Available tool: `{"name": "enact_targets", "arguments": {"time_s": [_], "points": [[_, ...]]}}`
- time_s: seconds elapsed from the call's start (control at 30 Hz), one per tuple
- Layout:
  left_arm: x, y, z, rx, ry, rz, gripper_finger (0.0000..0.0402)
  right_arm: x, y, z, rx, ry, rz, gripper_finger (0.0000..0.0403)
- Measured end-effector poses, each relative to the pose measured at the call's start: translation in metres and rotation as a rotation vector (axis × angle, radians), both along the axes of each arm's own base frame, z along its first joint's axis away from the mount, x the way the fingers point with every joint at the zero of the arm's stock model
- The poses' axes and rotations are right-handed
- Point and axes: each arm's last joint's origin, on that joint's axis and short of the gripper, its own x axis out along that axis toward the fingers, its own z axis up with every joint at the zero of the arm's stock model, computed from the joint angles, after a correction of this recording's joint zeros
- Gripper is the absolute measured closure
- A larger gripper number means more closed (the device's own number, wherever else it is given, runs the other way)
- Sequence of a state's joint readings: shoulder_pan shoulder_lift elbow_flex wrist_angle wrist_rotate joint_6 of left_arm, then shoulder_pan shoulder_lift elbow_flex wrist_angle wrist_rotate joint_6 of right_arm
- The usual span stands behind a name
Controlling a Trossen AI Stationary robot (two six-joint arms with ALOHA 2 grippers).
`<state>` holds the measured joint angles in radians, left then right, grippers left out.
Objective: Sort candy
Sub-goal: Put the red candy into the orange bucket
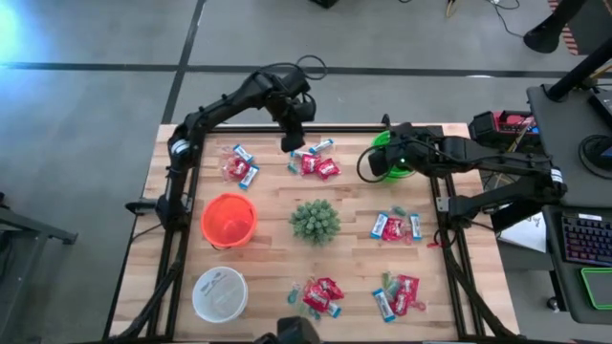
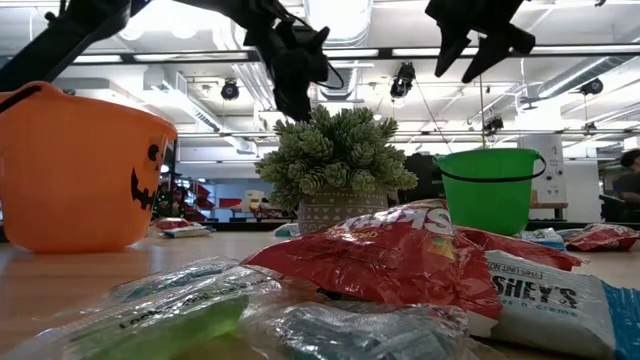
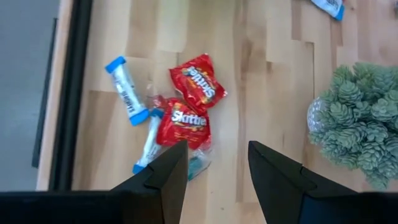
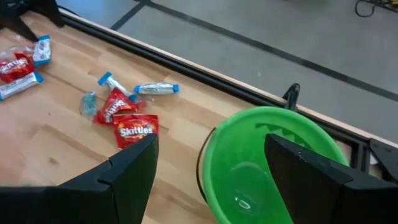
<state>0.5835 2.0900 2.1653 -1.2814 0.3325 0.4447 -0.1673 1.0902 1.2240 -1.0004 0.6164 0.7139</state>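
Small piles of candy lie scattered on the wooden table. My left gripper point(image 1: 294, 143) hangs open above the far-middle pile point(image 1: 314, 164), pointing steeply down. In the left wrist view its fingers point(image 3: 217, 180) frame two red packets point(image 3: 183, 121) and blue-and-white bars point(image 3: 126, 90) lying flat on the wood. My right gripper point(image 1: 378, 162) hovers open over the green bucket point(image 4: 267, 115) at the far right, clear of its rim. In the low view both grippers point(image 2: 295, 90) point(image 2: 480, 50) hang in the air, holding nothing.
An orange pumpkin bucket point(image 1: 229, 218) and a white bowl point(image 1: 219, 291) stand on the left. A spiky green plant point(image 1: 315, 220) sits mid-table. Other candy piles lie at far left point(image 1: 239, 165), right point(image 1: 394, 226) and near the front edge point(image 1: 320, 291) point(image 1: 399, 294).
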Motion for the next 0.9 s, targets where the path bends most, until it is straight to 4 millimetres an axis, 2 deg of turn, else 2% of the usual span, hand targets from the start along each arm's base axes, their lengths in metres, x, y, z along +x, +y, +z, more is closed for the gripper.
{"name": "enact_targets", "arguments": {"time_s": [0.27,0.57,0.7,0.9], "points": [[0.011,0.002,-0.020,-0.029,0.041,0.000,0.0251,-0.004,0.001,0.003,0.023,-0.032,0.006,0.0117],[0.024,0.011,-0.054,-0.136,0.129,0.209,0.0251,-0.003,0.001,0.003,0.028,-0.040,-0.002,0.0117],[0.028,0.016,-0.070,-0.094,0.196,0.281,0.0251,-0.003,0.001,0.003,0.028,-0.039,-0.002,0.0117],[0.035,0.019,-0.081,-0.089,0.203,0.342,0.0251,-0.003,0.001,0.003,0.034,-0.049,-0.012,0.0117]]}}
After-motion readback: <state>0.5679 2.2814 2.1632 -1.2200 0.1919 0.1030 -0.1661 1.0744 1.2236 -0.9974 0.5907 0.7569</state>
